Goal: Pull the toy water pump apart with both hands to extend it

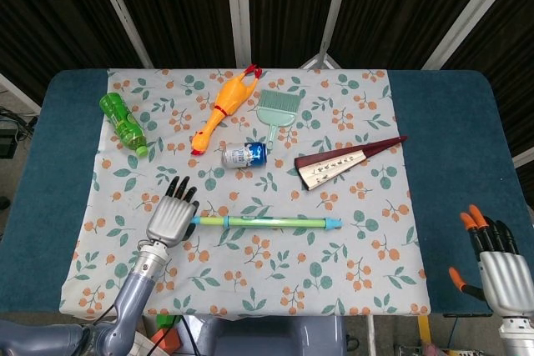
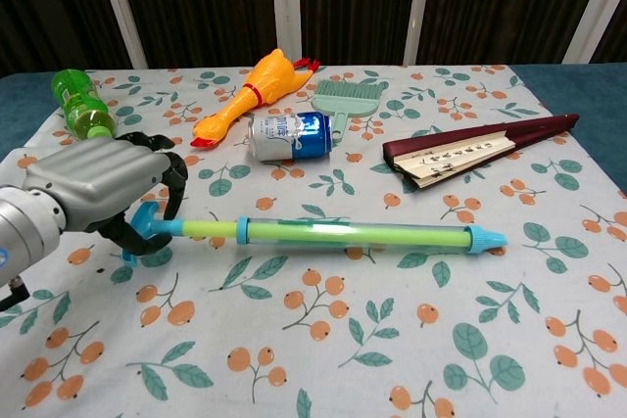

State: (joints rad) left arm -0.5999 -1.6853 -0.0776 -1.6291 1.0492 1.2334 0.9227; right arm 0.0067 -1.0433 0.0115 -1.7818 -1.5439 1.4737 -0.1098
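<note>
- We are working on the floral tablecloth [image 1: 367, 239], where the toy water pump [image 2: 353, 235] is lying left to right, near the front of the middle.
- Our left hand [image 2: 103, 188] is grasping the pump's blue handle [image 2: 147, 225]; we are judging that grip should firm up.
- Our right hand [image 1: 499, 266] is hanging released, well right of the blue nozzle [image 2: 483, 240], which it should be clasping before we pull.

Blue table [image 1: 450, 147], floral cloth [image 1: 367, 206] spread across it
</note>
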